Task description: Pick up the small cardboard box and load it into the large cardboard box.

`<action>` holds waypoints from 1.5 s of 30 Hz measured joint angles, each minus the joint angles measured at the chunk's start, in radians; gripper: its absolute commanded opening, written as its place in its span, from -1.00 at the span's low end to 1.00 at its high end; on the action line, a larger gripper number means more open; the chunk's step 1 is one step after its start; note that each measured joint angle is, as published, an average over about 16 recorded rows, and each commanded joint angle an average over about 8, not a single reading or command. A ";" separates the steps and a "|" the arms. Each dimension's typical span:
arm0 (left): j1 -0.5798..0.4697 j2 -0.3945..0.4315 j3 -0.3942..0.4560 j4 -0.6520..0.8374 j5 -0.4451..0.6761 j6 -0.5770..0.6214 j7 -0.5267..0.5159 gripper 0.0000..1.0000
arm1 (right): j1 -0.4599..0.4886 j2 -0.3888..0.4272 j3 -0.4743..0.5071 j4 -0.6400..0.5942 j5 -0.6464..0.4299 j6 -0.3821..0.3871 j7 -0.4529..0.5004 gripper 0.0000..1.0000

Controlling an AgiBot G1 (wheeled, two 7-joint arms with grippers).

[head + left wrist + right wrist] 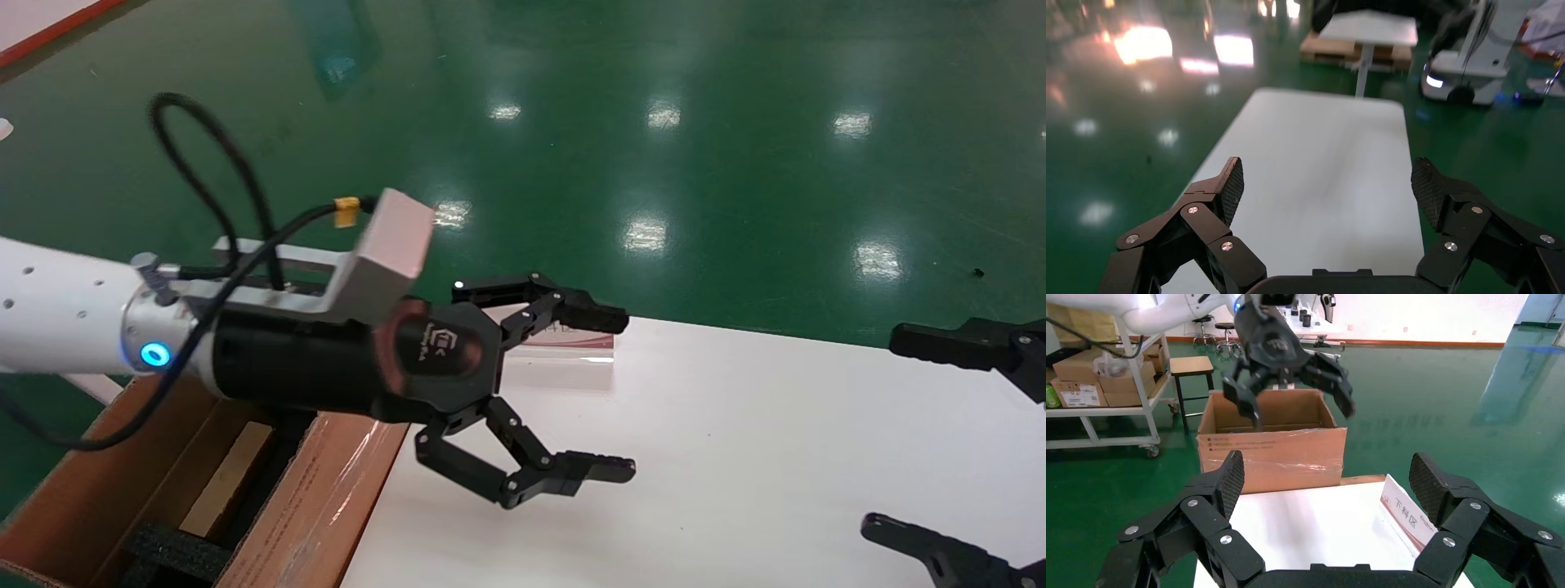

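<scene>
The large cardboard box (pixel 319 498) stands open at the table's left end, with black foam (pixel 176 551) inside. A pale brown flat piece (pixel 225 482), seemingly the small cardboard box on its narrow edge, sits inside it between the foam. My left gripper (pixel 625 394) is open and empty, held above the white table (pixel 735 449) just right of the carton. In its own wrist view the left gripper (pixel 1327 184) has only table under it. My right gripper (pixel 881 433) is open and empty at the table's right side. From the right wrist view (pixel 1327 478) the carton (pixel 1272 447) faces me.
A small red-and-white sign card (pixel 572 347) stands at the table's far edge near the left gripper; it also shows in the right wrist view (pixel 1407 514). Green floor surrounds the table. A shelf cart with boxes (pixel 1095 386) and a stool (pixel 1190 367) stand beyond the carton.
</scene>
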 measured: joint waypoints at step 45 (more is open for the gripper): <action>0.156 0.025 -0.214 0.003 -0.064 0.062 0.090 1.00 | -0.001 -0.002 0.003 0.001 -0.003 -0.002 0.002 1.00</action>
